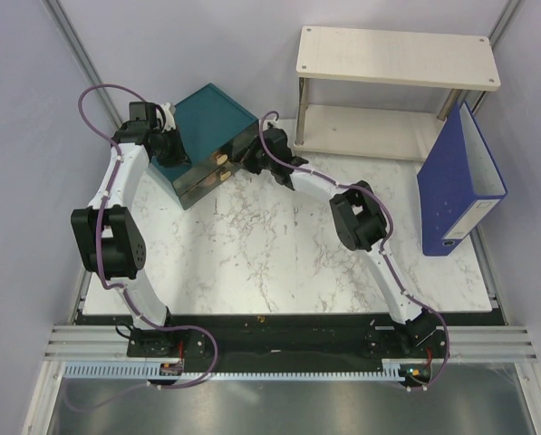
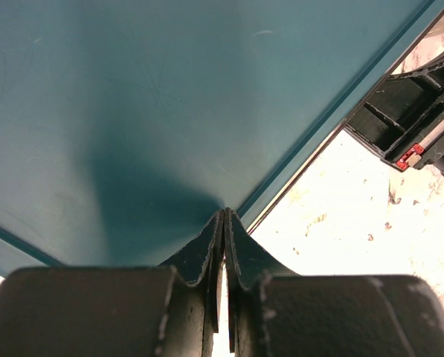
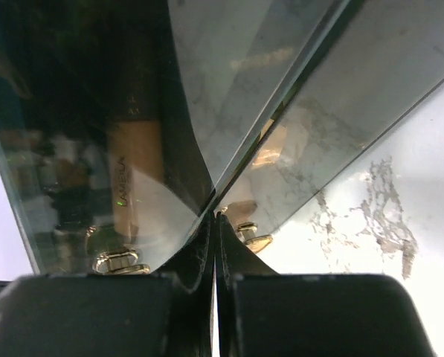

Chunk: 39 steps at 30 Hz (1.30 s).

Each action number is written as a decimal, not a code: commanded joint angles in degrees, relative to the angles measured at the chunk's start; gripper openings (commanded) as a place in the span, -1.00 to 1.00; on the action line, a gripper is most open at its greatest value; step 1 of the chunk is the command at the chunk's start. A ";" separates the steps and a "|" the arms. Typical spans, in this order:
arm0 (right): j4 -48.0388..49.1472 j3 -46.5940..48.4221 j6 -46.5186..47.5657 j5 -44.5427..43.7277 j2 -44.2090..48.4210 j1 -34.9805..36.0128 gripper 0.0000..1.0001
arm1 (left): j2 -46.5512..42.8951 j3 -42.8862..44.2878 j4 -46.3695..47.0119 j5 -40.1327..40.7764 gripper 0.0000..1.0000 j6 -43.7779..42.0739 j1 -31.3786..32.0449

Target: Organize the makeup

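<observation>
From above, a teal box [image 1: 207, 118] stands at the back left of the marble table [image 1: 279, 254], turned at an angle, with both arms reaching to it. The left claw [image 1: 168, 145] is at the box's left side and the right claw [image 1: 255, 156] is at its right front corner, beside the clear drawers [image 1: 217, 172]. Small tan and gold spots show through the drawer fronts; from here I cannot tell which are makeup. A pale shelf [image 1: 392, 54] stands at the back right, and a blue binder [image 1: 456, 181] leans near it on the right edge of the table. In the left wrist view, the left claw [image 2: 223, 223] is clenched, its fingers pressed together with nothing between them, and the tips are at the front edge of the flat teal top of the box. Bright marble shows to the right, and part of the right arm [image 2: 415, 111] sits in the upper right corner. In the right wrist view, the right claw [image 3: 214, 223] is also clenched and empty, with its tips at the clear front of a drawer. Behind that glassy front lies a tube [image 3: 132, 171] with a peach body and a dark upper part, inside the box. Gold knobs [image 3: 117, 260] show low on the drawer fronts, on either side of the fingers. Marble lies to the right.
</observation>
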<state>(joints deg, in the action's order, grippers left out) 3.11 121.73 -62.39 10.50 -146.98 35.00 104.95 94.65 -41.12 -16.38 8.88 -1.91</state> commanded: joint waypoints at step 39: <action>-30.80 -63.10 39.45 -25.27 75.95 -2.48 0.96 | -32.25 -17.47 -3.09 0.82 0.99 -0.71 13.16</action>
<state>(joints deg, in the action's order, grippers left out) -24.29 59.83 -24.56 -9.61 -76.49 32.71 75.64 82.17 -47.77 -15.09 8.45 8.99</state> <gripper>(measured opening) 0.976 0.991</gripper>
